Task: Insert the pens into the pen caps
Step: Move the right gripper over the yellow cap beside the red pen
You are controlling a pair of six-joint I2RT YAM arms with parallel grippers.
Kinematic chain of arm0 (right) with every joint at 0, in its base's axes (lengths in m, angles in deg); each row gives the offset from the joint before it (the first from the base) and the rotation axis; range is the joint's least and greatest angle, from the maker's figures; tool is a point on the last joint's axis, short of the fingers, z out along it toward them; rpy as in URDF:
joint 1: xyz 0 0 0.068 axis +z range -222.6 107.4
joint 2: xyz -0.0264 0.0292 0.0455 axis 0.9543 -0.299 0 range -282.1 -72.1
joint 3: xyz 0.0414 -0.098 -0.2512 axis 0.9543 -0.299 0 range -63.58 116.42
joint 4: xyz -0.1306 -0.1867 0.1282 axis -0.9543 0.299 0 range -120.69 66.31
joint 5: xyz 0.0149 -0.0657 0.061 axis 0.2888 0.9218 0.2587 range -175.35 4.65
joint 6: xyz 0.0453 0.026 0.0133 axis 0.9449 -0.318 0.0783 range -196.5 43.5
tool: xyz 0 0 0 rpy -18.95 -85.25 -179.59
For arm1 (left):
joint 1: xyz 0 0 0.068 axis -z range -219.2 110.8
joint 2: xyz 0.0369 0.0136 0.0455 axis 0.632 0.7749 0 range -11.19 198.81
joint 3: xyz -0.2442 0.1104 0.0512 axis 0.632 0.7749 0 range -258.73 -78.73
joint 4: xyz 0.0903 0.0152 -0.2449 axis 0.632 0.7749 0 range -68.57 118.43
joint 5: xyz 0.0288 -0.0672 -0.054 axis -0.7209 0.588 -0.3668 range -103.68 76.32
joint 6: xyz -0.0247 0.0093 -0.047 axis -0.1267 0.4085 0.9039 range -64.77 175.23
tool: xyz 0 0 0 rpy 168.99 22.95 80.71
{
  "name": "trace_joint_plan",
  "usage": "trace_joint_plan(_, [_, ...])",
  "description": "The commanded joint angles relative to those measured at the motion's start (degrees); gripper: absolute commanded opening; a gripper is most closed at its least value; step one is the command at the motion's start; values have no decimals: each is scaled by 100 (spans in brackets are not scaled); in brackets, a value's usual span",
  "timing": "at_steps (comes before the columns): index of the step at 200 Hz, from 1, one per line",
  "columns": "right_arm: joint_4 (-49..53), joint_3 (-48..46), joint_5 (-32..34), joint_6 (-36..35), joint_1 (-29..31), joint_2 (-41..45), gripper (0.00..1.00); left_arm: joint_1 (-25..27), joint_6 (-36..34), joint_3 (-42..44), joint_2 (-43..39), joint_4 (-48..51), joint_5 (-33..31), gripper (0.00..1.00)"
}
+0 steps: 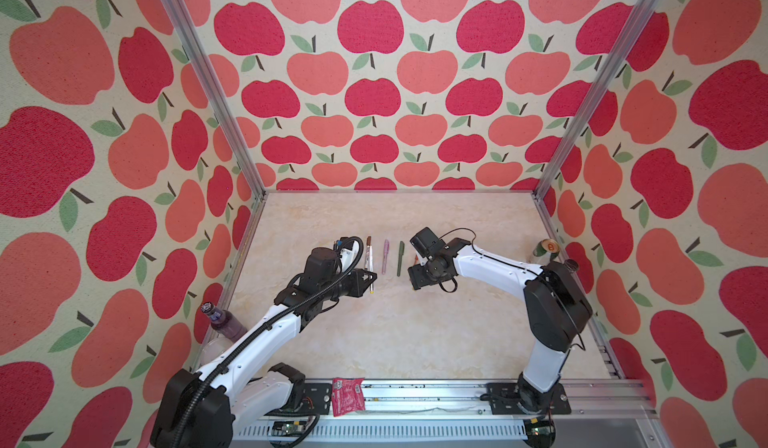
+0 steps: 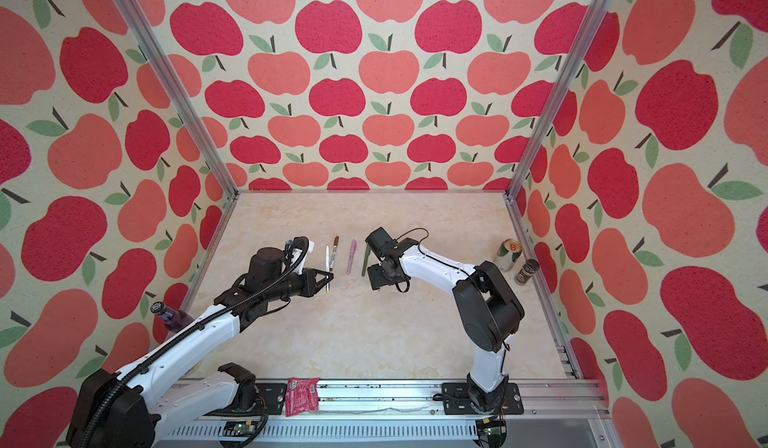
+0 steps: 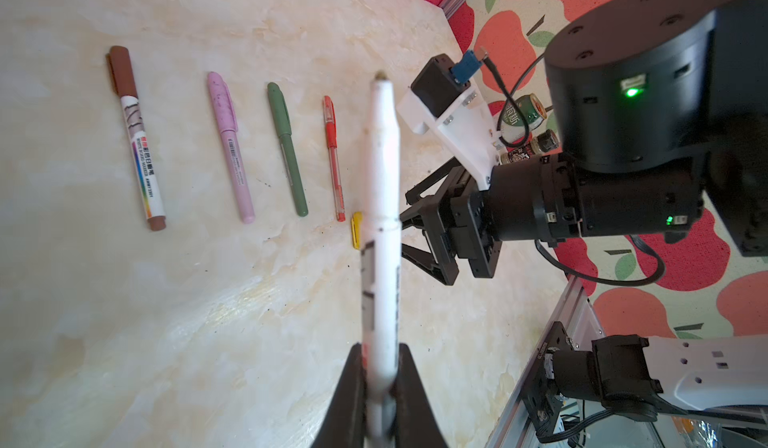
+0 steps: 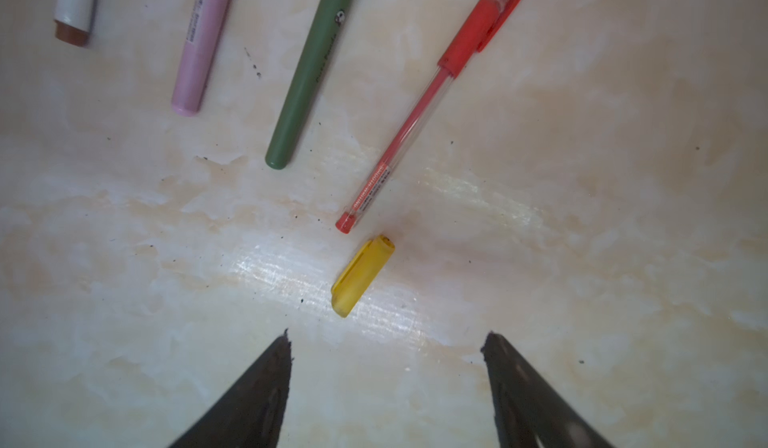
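Well left of the green pen [image 3: 286,147], the left hand [image 3: 380,388] was clamped on the tail end of the white pen [image 3: 380,217]. It seemed to hold that pen clear of the table [image 4: 582,217], bare tip pointing away from the hand. Next came the brown pen [image 3: 137,143], two places left of the green pen, and the pink pen [image 3: 230,147] just left of it; both lay flat with caps on, as did the green pen. The red pen [image 3: 333,159] lay just right of the green pen, capped too. The yellow cap [image 4: 362,275] lay loose on the table right of the green pen, just past the red pen's tail end and apart from it. Over the cap hung the right hand [image 4: 386,336], jaws spread wide with nothing between them

The cap looked small, light and smooth, so on the glossy table it would likely skid or roll if nudged from one side. The sound hold would be across its flanks about mid-length, both jaws closing together and the mouth left free. The white pen seemed stiff and light, but gripped so far back its tip could wander, so the mating would want a slow, straight push
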Motion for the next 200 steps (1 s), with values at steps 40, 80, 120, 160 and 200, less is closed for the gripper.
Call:
trace_joint_plan(40, [373,484,427,66,247,-618,76,-94,3,155,-42,-382,191,4])
trace_joint_plan(80, [427,371,555,57,273,-676,76,-132,0,162,-40,-410,234,4])
trace_joint_plan(120, [478,304,733,6,273,-770,76,-142,20,154,-27,-445,260,4])
trace_joint_plan(160, [565,342,903,-110,208,-912,75,-142,32,146,5,-489,273,4])
trace_joint_plan(200, [567,184,963,-157,83,-752,75,-150,28,144,22,-498,287,4])
